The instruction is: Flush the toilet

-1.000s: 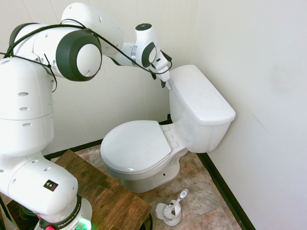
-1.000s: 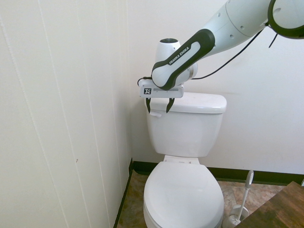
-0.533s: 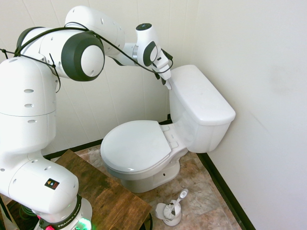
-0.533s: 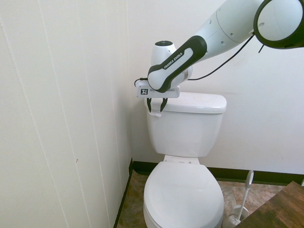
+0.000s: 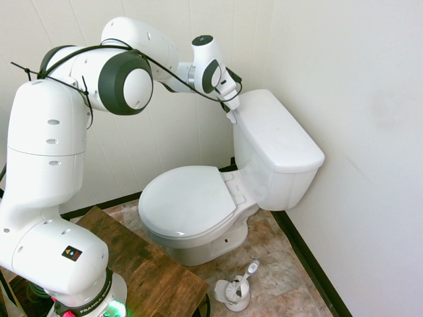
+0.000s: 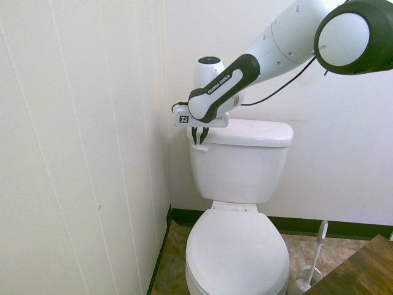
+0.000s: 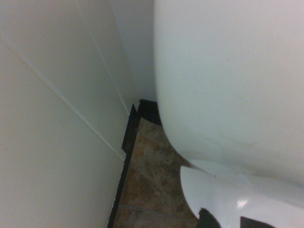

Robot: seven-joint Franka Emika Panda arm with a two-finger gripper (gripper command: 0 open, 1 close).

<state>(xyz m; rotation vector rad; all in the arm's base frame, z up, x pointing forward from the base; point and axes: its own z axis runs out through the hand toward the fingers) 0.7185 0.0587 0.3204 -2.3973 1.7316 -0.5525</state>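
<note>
At the near right, as seen in the second exterior view, brown wood tabletop (image 6: 362, 273). Just past its near-left side, on the floor (image 6: 334, 247), the white toilet-brush holder (image 6: 299, 285), brush (image 6: 317, 249) standing in it, leaning; not my target. Left of that, the toilet (image 6: 239, 172), mid-scene: oval seat lid (image 6: 238, 255) down and nearest, boxy tank (image 6: 270, 175) behind it, flat tank lid (image 6: 264, 133) on. Small white flush lever (image 6: 202, 148) on the tank's front face, upper left, just under the tank lid.

My pincer (image 6: 198, 144) points down there, fingers slightly spread, narrow gap, tips at the lever's upper edge. Contact: can't tell. Nothing seen pinched.

Key relation: lever lies directly below my tips, long axis running left-right along the tank front. So next, I judge: press straight down, favouring the lever's right end, if that is the free one. Risks: tips slipping off the front, or catching the tank lid. Flush not visibly done.

Left wall (image 6: 80, 147) close beside my pincer, little room that way. Far wall (image 6: 331, 110) behind the tank.
</note>
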